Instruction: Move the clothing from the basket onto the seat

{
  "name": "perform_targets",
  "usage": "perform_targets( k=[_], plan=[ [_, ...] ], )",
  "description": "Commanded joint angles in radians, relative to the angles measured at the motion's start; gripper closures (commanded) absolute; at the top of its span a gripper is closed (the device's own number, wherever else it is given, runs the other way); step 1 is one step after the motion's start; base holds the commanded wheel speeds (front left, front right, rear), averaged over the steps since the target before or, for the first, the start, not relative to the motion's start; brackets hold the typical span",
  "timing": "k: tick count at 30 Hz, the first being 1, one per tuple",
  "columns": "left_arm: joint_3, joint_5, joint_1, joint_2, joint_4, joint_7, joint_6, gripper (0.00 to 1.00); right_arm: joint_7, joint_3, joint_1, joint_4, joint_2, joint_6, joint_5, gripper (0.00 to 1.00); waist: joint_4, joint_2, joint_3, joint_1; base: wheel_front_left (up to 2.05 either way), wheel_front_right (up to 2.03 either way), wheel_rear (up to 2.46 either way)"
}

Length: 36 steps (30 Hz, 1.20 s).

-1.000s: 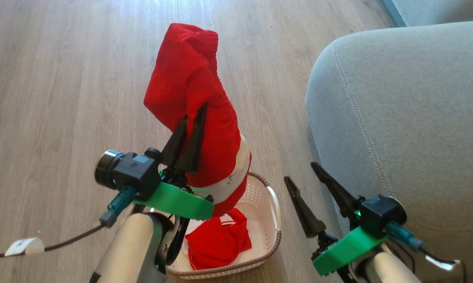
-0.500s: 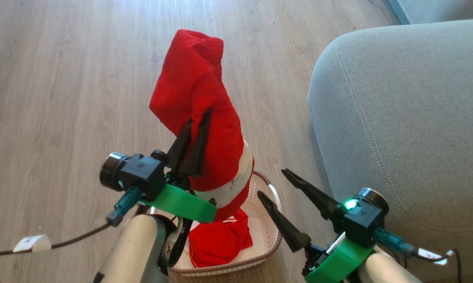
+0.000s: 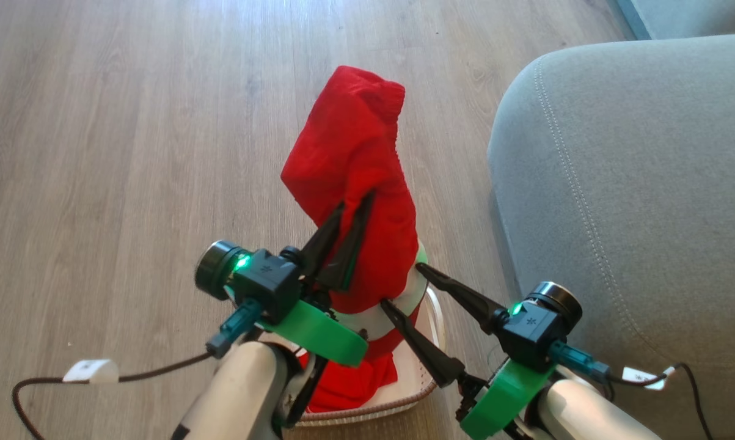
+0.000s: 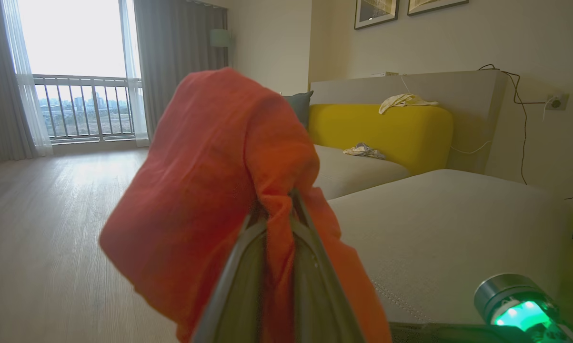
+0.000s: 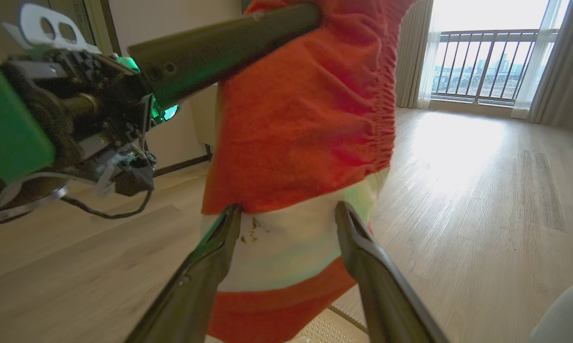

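Transfer step: left gripper (image 3: 356, 200) fingers clamped on clothing (image 3: 343, 140) above basket (image 3: 367, 413); right gripper (image 3: 402, 285) fingers apart astride its band. Next: close right gripper on band.

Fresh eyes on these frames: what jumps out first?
A bright red garment is held up high at centre, pinched in the shut left tool above the basket. The open right tool straddles its white band from the right. The big grey-green seat looms along the right side of the head view.
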Motion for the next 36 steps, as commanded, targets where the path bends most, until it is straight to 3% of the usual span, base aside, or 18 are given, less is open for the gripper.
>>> perform_targets(
  k=[1, 17, 35, 36],
  plan=[
    [0.021, -0.004, -0.057, 0.005, -0.036, -0.005, 0.006, 1.0, -0.006, 0.006, -0.036, -0.021, 0.003, 0.0, -0.003, 0.0, 0.003, 0.0, 0.0, 0.0, 0.0, 0.0, 0.0],
    [-0.085, -0.028, -0.069, 0.005, -0.023, -0.005, 0.028, 1.0, -0.006, 0.039, -0.105, 0.078, 0.068, 0.0, -0.04, 0.0, 0.014, 0.0, -0.001, 0.0, 0.0, 0.0, 0.0],
    [-0.142, -0.054, -0.059, 0.005, -0.024, -0.005, 0.033, 1.0, -0.006, -0.066, -0.125, 0.162, 0.166, 0.0, -0.114, 0.0, 0.037, 0.0, -0.005, 0.0, 0.0, 0.0, 0.0],
    [-0.143, -0.054, -0.059, 0.005, -0.023, -0.005, 0.032, 1.0, -0.006, -0.073, -0.122, 0.166, 0.172, 0.0, -0.109, 0.64, 0.039, 0.0, -0.006, 0.0, 0.0, 0.0, 0.0]
  ],
)
